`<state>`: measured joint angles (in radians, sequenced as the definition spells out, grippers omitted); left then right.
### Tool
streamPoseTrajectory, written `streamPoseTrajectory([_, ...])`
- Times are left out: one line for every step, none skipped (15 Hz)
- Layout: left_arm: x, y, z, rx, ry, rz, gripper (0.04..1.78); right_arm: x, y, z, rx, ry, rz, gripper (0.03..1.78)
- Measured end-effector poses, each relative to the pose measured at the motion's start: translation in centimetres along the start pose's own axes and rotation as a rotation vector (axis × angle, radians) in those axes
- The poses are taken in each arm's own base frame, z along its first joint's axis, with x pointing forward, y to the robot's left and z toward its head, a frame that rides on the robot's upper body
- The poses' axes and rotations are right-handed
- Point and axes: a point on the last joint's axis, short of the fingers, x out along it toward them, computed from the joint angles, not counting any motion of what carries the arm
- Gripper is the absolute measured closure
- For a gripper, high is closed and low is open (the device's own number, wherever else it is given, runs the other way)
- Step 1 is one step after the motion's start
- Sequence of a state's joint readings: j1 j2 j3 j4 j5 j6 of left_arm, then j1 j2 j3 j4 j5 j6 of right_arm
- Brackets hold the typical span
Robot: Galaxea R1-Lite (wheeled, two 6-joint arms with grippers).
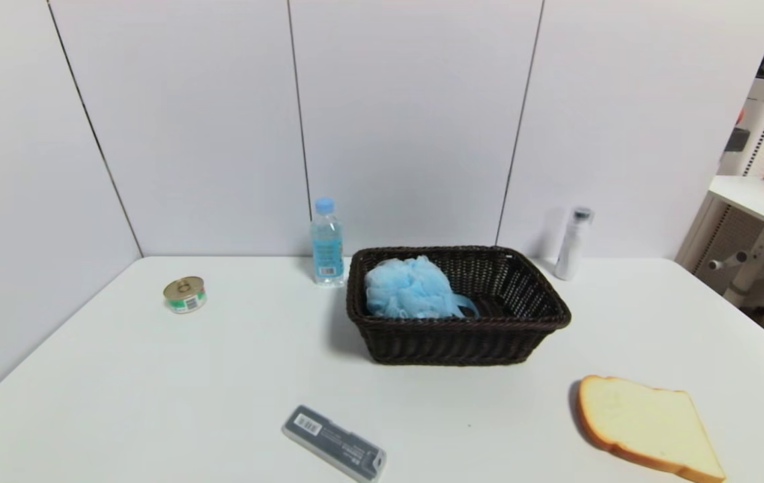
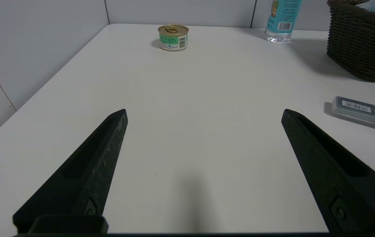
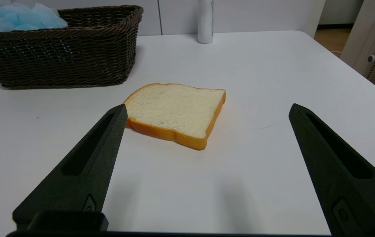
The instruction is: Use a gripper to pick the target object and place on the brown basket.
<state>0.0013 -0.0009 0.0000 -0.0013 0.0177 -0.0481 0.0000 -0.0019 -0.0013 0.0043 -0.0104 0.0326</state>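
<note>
You're looking at a lab-style test cell, not a home. A plain white table [image 1: 153, 402] is boxed in by bare white partition panels [image 1: 408, 121] with dark seams, filling the upper half of the frame. Scattered across the tabletop are unrelated props: a small can [image 1: 184, 294], a water bottle [image 1: 326, 243], a slice of bread [image 1: 646, 426]. At the far right edge stands a second white workbench [image 1: 754, 201].

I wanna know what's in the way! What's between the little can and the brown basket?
Only the water bottle, near the wall; the table between can and brown basket is otherwise bare, per the head view.
</note>
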Motion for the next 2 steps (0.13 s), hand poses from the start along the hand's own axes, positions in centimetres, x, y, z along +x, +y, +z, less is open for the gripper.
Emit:
streamPoseTrajectory([0.00, 0.00, 0.00, 0.000, 0.000, 0.000, 0.13, 0.00, 0.00, 0.01, 0.000, 0.000, 0.000, 0.12])
streamPoseTrajectory([0.00, 0.00, 0.00, 0.000, 0.000, 0.000, 0.13, 0.00, 0.00, 0.01, 0.000, 0.000, 0.000, 0.12])
